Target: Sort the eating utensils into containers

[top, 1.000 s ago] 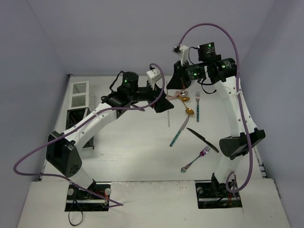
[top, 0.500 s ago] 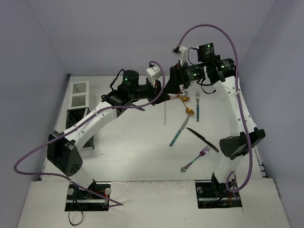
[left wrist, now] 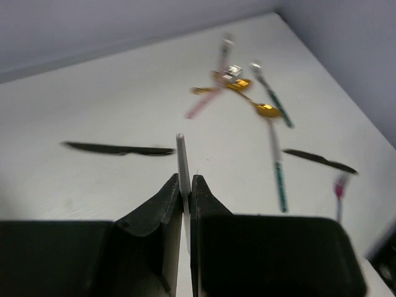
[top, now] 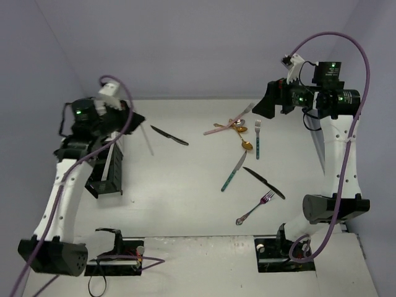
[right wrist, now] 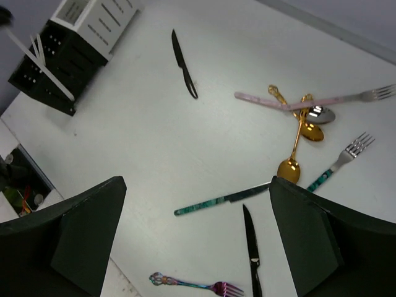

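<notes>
One white chopstick (left wrist: 182, 151) is pinched in the left pincer (left wrist: 184, 184), the jaws drawn narrow on it. It is held off the worktop (top: 185, 185), near the black caddy (top: 106, 178) at the left edge. Whether it is over a compartment cannot be told. The white caddy (right wrist: 102, 15) is seen just behind the black one in the right wrist view. Other thin white sticks are seen at the black caddy there, but whether they are seated in a slot cannot be told.

The right pincer (right wrist: 197, 185) is spread wide and empty, poised high above the scattered cutlery.

Loose on the worktop:
- black knife (top: 169, 135), nearest the caddies
- second black knife (top: 264, 183)
- teal knife (top: 233, 172)
- teal fork (top: 257, 139)
- gold spoons (top: 245, 144)
- pink fork (top: 226, 128), crossed with the spoons
- purple fork (top: 255, 208)

Step judged in hand: delivery of the chopstick to a caddy.

Next move, as judged: the stick is to be brought over a compartment, stood near upright, lowered in, and only then released. A tilted release risks the stick catching on the caddy rim.
</notes>
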Robot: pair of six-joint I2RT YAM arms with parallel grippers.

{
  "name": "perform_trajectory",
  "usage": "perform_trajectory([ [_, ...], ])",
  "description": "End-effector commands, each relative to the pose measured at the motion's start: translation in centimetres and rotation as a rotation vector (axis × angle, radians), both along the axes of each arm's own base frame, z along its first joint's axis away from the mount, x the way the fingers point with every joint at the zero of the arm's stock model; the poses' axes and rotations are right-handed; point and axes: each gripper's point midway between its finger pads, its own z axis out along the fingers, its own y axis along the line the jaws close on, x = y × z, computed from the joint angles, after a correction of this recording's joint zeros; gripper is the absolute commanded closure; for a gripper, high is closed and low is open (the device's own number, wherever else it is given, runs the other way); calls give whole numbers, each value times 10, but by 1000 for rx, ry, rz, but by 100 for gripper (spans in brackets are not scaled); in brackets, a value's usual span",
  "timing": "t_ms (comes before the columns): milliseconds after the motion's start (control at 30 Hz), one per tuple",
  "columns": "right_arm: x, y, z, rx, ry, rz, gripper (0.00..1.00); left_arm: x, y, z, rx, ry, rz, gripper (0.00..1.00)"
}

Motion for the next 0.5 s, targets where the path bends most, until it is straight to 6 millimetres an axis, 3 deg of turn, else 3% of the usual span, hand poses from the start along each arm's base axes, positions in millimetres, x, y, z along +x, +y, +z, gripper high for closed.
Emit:
perform_trajectory([
  [0, -8, 0, -28, -67, 17, 10, 0, -37, 65, 32, 105, -128, 164, 100],
  [67, -9, -2, -46, -80, 60, 7, 0, -54, 85, 34, 184, -184, 245, 100],
  [133, -12, -3, -62, -92, 88, 9, 0, -66, 114, 24, 282, -216, 360, 100],
  [233, -15, -3, -76, -91, 120, 12, 0, -75, 135, 14, 374, -220, 446, 100],
  [467, -25, 0, -81, -96, 126, 25, 1, -69, 161, -23, 446, -181, 558, 100],
])
